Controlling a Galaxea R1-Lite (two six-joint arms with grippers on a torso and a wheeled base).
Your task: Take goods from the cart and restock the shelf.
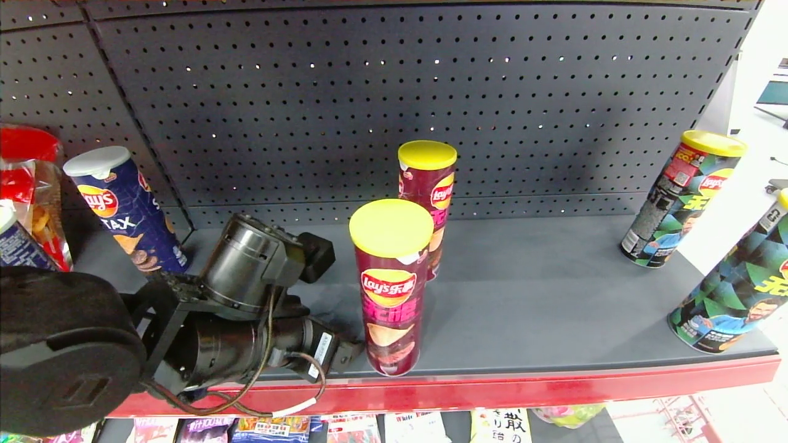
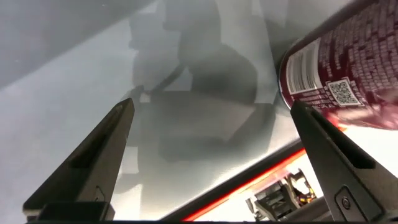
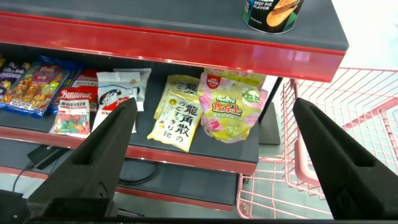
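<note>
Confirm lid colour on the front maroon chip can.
Yellow; the lid on the front maroon can shows best in head view.

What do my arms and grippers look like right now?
The left arm is dark grey metal, built of cylindrical joints, with a rounded black housing, a white label and thin dark cables looping below, one white-sleeved. The left gripper and right gripper have black, flat, wedge-shaped fingers tapering to the tips.

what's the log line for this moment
left jaws open beside front maroon chip can | right jaws open facing lower shelf
</note>
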